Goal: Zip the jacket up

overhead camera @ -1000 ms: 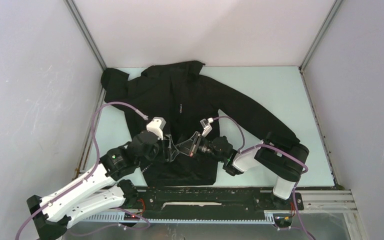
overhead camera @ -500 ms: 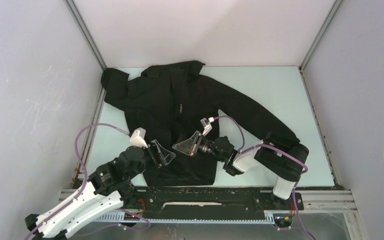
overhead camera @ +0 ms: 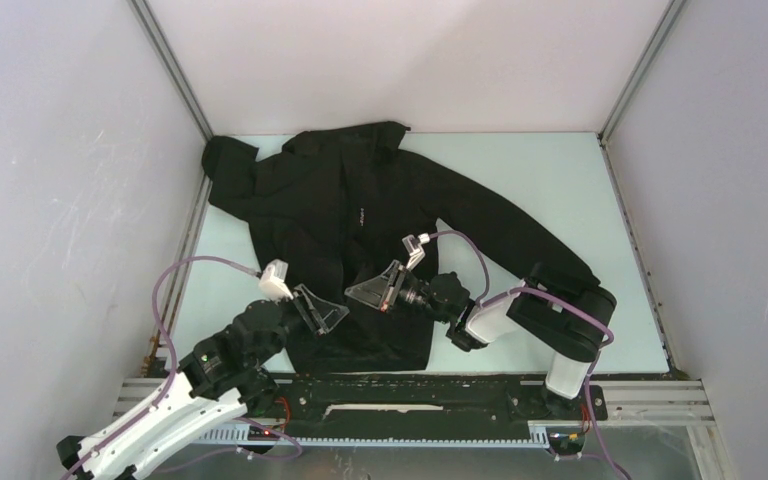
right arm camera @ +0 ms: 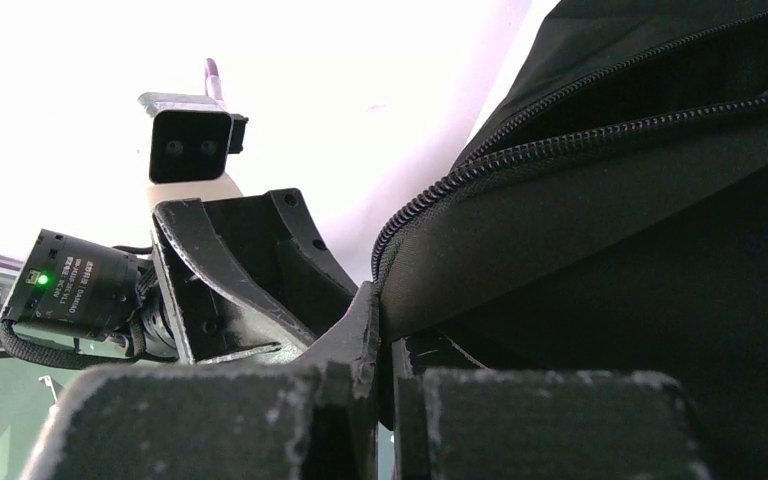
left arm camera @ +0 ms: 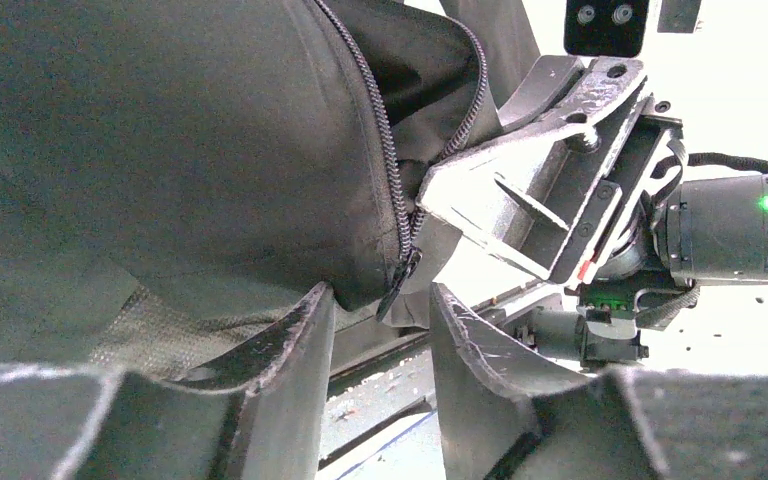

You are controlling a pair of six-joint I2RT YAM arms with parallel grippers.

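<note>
The black jacket (overhead camera: 360, 190) lies flat on the table, collar at the far side, its front zipper (left arm camera: 385, 160) open at the hem. My right gripper (overhead camera: 362, 293) is shut on the jacket's hem edge (right arm camera: 610, 250) beside the zipper teeth (right arm camera: 520, 150) and lifts it a little. My left gripper (overhead camera: 326, 313) is open and empty at the bottom hem, left of the right one. In the left wrist view the zipper's lower end (left arm camera: 397, 285) hangs between my left fingertips (left arm camera: 320, 300). The right gripper (left arm camera: 520, 200) shows close behind it.
The black base rail (overhead camera: 410, 388) runs along the near edge under the hem. The jacket's right sleeve (overhead camera: 520, 240) lies out toward the right arm's base (overhead camera: 570, 340). Cage walls close in the left, right and far sides. Pale table surface (overhead camera: 560, 180) shows at the right.
My left gripper has turned, its fingertips hardly moving from their place near the right gripper. The right gripper has held still on the fabric.
</note>
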